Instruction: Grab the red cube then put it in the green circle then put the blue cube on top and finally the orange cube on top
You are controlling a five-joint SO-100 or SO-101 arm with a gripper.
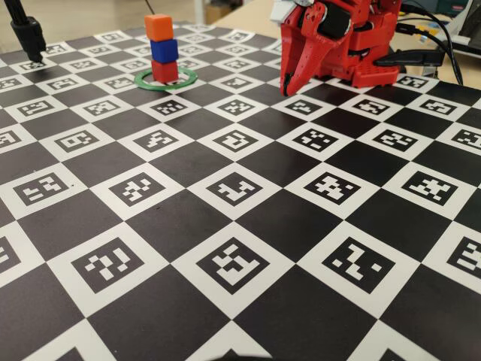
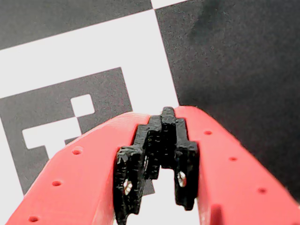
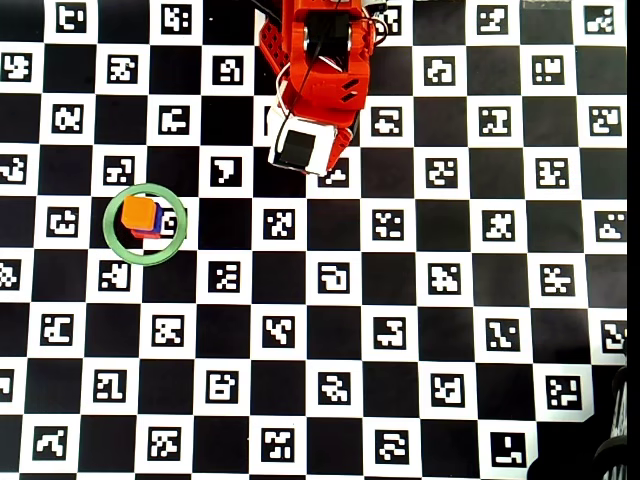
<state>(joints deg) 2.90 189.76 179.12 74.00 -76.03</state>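
Note:
In the fixed view a three-cube stack stands inside the green circle (image 1: 141,78) at the far left: the red cube (image 1: 164,71) at the bottom, the blue cube (image 1: 164,50) on it, the orange cube (image 1: 158,27) on top. From overhead the orange cube (image 3: 139,212) covers most of the stack within the green circle (image 3: 112,240), and only a sliver of the blue cube (image 3: 152,232) shows. My gripper (image 1: 284,90) hangs folded near the arm base, tips down just over the mat, well right of the stack. In the wrist view the gripper (image 2: 167,112) is shut with nothing in it.
A checkerboard mat of black squares and printed markers (image 1: 233,188) covers the table. The red arm base (image 3: 315,90) sits at the back centre. A black stand (image 1: 30,34) rises at the far left, and cables (image 1: 443,45) run at the back right.

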